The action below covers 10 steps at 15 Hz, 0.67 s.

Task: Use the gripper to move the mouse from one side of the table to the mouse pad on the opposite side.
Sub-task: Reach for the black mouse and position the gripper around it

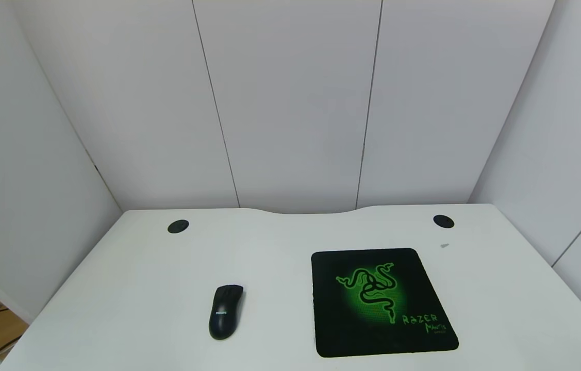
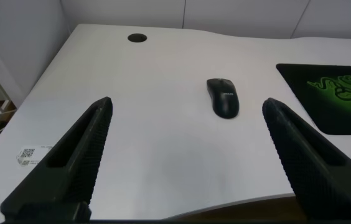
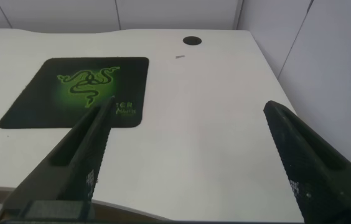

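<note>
Plainly the mouse (image 2: 223, 97) lies ahead of the left gripper (image 2: 188, 158), between its wide-spread fingers and well apart from them, on the table (image 1: 130, 268) beside the mouse pad (image 1: 380, 301). It looks light, rigid and glossy, so likely slippery; pinching across its narrow flanks mid-body seems safest. The right gripper (image 3: 191, 162) hangs spread wide too, the pad ahead of it.

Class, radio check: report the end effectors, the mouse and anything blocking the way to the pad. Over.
Left end effector open, short of the table edge, facing mouse. Right end effector open, near pad. Mouse on table, left of pad, untouched. Nothing between them.
</note>
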Available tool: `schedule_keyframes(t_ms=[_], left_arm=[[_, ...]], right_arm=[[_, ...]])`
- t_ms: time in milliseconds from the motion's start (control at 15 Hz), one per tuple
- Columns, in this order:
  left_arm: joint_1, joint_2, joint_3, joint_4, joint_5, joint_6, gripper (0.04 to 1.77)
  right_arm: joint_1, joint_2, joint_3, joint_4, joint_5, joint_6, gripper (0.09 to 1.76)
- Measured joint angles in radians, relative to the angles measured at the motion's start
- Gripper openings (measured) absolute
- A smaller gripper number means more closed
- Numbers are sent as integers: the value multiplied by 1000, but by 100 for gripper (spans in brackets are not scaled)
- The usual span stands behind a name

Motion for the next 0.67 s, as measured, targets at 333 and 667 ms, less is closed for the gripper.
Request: schedule_keyframes(t_ms=[333, 667], left_arm=[[-1, 3, -36, 16, -10, 17, 172], [-3, 106, -223, 88, -4, 18, 172]], right_arm=[[0, 0, 0, 0, 0, 0, 171], [0, 0, 0, 0, 0, 0, 171]])
